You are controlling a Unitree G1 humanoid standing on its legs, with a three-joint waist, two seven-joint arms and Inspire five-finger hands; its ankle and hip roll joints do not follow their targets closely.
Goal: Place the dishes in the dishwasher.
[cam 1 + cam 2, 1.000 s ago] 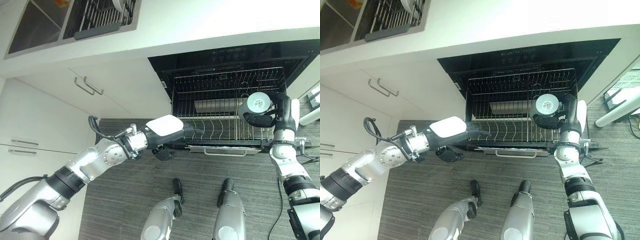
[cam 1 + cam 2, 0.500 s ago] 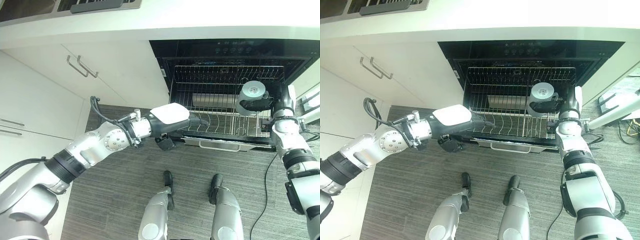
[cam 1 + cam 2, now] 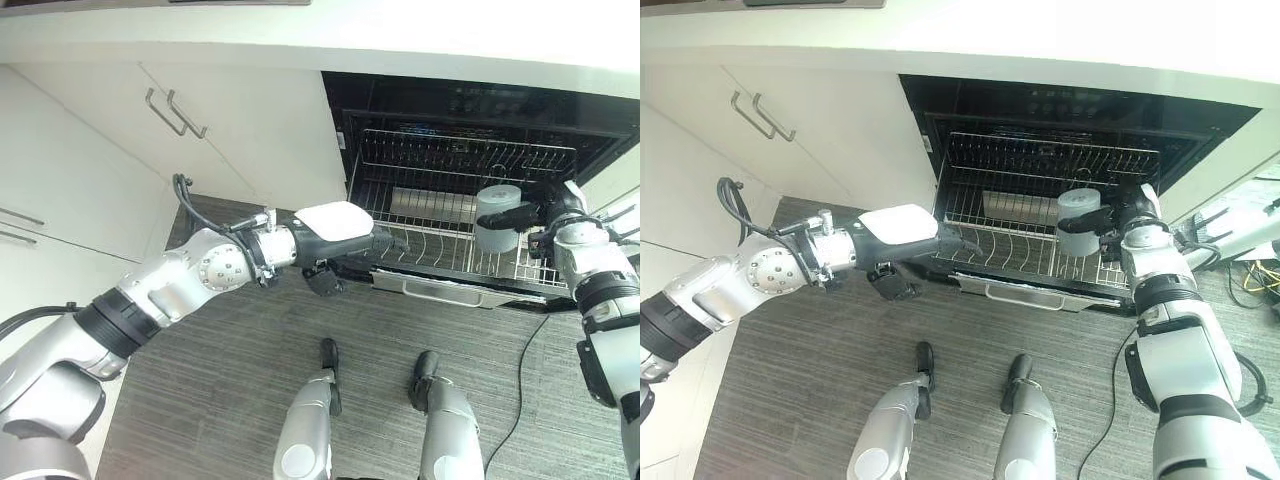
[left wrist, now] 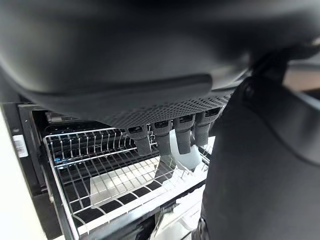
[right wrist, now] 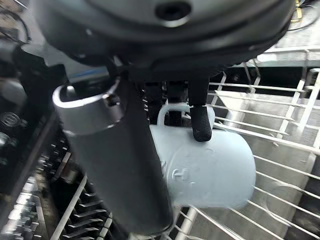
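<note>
My right hand grips the mug over the rack at three o'clock; my left hand, fingers straight, steadies the rack's front. Next I lower and release.

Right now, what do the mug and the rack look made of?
Mug: pale blue-white, smooth with a soft sheen and a moulded handle, likely glazed ceramic, possibly plastic. The right hand grips it by the body. Rack: thin bright wires in a grid with upright tines, likely coated or stainless steel wire.
</note>
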